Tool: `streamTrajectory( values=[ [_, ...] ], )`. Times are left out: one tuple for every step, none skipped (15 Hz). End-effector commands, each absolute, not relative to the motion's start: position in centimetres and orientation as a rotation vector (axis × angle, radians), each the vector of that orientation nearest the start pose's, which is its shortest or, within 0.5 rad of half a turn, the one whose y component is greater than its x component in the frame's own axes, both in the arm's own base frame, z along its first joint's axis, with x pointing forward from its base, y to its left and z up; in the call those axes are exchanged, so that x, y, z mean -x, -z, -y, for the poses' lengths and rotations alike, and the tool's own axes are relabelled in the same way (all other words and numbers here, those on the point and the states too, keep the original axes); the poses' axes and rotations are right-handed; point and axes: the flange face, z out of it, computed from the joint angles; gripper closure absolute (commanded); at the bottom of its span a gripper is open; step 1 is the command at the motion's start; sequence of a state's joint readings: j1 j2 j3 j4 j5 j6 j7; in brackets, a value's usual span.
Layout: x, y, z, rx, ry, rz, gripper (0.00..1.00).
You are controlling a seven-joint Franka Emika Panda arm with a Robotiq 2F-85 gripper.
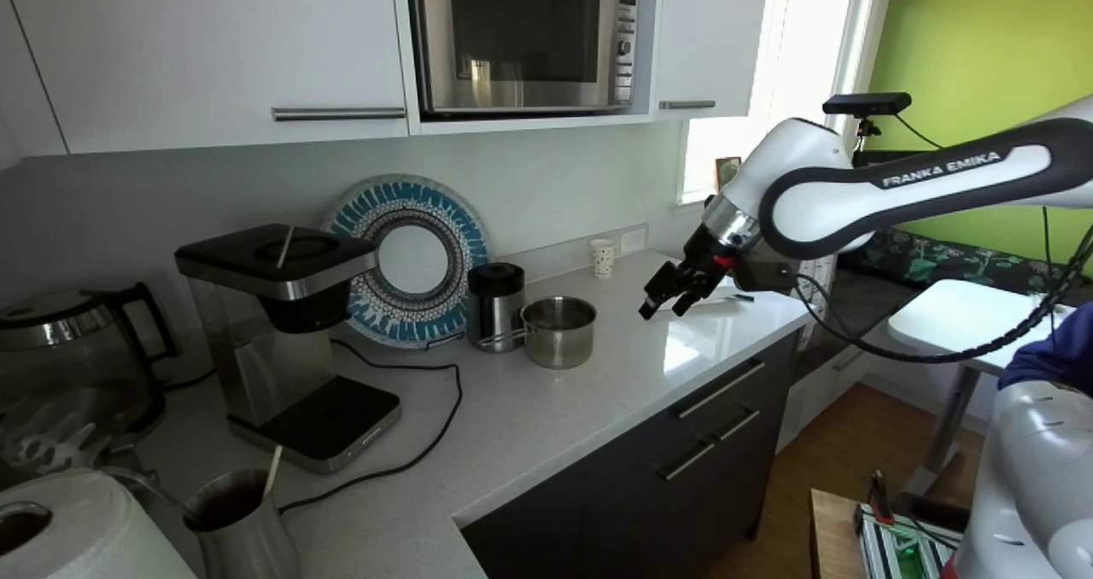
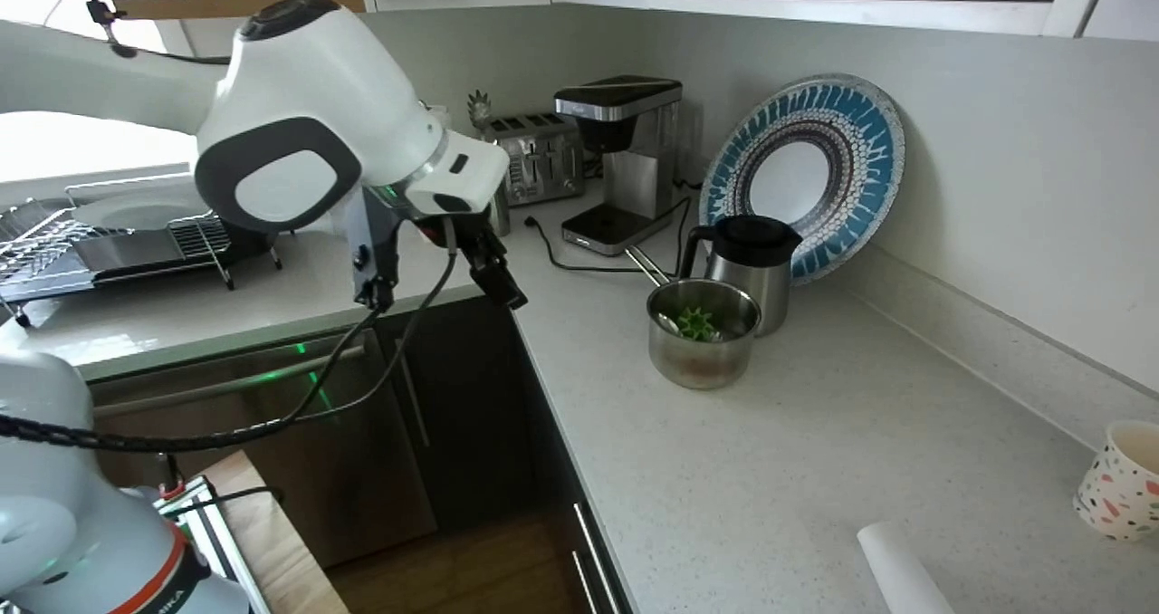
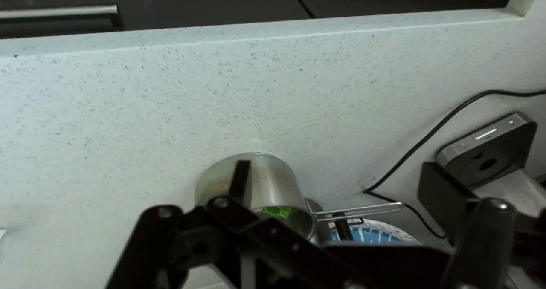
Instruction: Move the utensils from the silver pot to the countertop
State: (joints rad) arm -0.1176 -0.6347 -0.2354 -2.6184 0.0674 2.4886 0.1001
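Silver cylindrical steel pot point(image 2: 702, 362): upright on the smooth, speckled grey-white countertop point(image 2: 770, 469).
Green spiky utensil point(image 2: 695, 324): inside the pot, material unclear; any others too indistinct.
Black two-fingered gripper point(image 1: 663, 307): spread apart, nothing between, clear of the pot.
Descent: if off-centre, it could catch the pot's edge and tip it.
Black-lidded steel jug point(image 2: 761, 277): just beside the pot; a sideways knock could push them together.

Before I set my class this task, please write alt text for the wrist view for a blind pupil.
An open black gripper partly hides a shiny cylindrical steel pot with something bright green inside, standing on a pale speckled countertop. At right are a thin black cord and a coffee machine's grey-and-black base.
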Motion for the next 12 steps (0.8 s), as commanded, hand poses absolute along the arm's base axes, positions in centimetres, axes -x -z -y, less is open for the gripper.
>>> streamTrajectory(
  values=[
    [-37.7, -49.6, 14.9, 2.826, 0.727, -0.72, 0.0],
    [-38.3, -49.2, 15.1, 2.831, 0.708, -0.728, 0.0],
    [-38.8, -49.1, 15.2, 2.835, 0.699, -0.728, 0.0],
    [-39.0, -49.1, 15.2, 2.836, 0.697, -0.728, 0.0],
    [-39.7, -49.0, 16.5, 2.795, 0.716, -0.824, 0.0],
    [-40.5, -48.6, 18.0, 2.778, 0.657, -0.871, 0.0],
    [-41.1, -48.0, 19.5, 2.821, 0.62, -0.906, 0.0],
    [-41.9, -47.5, 21.0, 2.831, 0.595, -0.959, 0.0],
    [-42.9, -47.0, 22.8, 2.83, 0.581, -1.011, 0.0],
    [-43.7, -46.7, 24.2, 2.826, 0.565, -1.045, 0.0],
    [-44.6, -46.2, 25.6, 2.827, 0.545, -1.068, 0.0],
    [-45.5, -45.8, 26.7, 2.824, 0.531, -1.088, 0.0]
  ],
)
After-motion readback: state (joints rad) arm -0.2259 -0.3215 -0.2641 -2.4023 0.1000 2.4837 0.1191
